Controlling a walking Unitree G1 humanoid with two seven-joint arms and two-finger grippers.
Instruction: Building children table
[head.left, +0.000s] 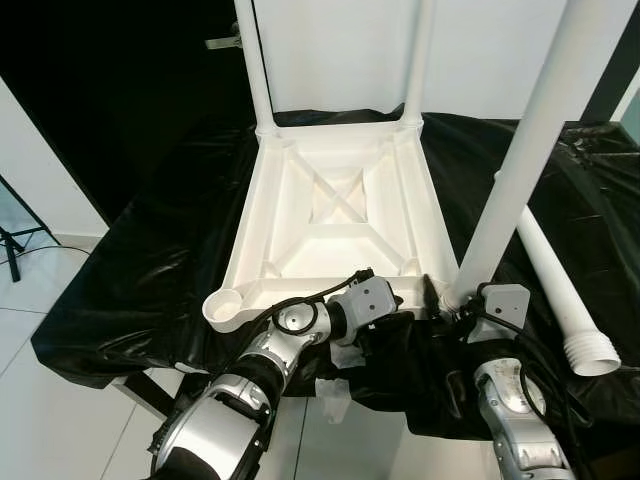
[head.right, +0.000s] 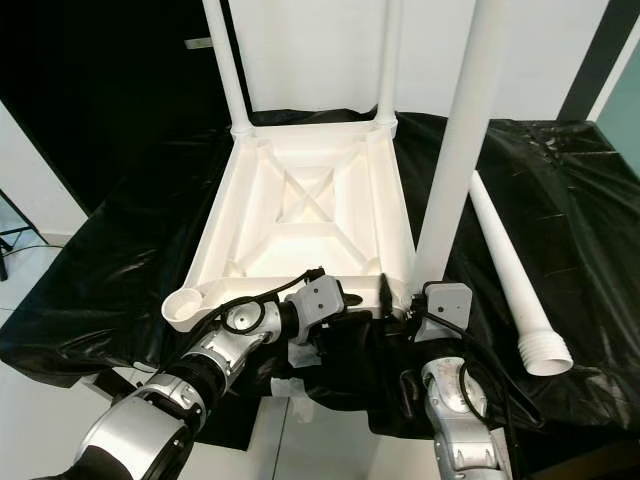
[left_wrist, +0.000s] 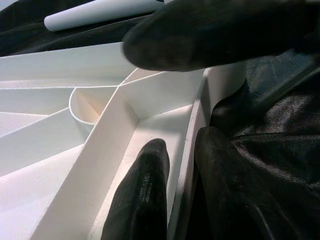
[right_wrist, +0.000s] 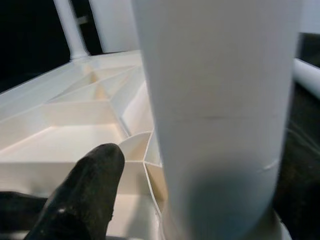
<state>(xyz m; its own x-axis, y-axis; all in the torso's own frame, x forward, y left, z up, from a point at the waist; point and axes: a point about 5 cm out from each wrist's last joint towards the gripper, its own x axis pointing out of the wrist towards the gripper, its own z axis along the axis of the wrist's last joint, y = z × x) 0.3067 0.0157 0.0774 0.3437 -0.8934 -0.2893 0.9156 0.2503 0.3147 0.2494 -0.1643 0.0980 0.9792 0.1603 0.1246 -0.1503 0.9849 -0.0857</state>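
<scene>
A white plastic table top (head.left: 340, 200) lies upside down on a black sheet. Two white legs (head.left: 255, 70) stand in its far corners. A third leg (head.left: 520, 170) stands in the near right corner socket, and my right gripper (head.left: 447, 303) is open at it just above the base; the right wrist view has the leg (right_wrist: 220, 115) close up with one finger (right_wrist: 85, 195) beside it. My left gripper (left_wrist: 182, 180) is shut on the table top's near rim (left_wrist: 187, 165), one finger inside and one outside. The near left socket (head.left: 225, 305) holds nothing.
A loose white leg (head.left: 555, 290) lies on the black sheet (head.left: 140, 260) to the right of the table top, its wide end toward me. The sheet hangs over the near edge. A stand's feet (head.left: 15, 245) rest on the pale floor at the left.
</scene>
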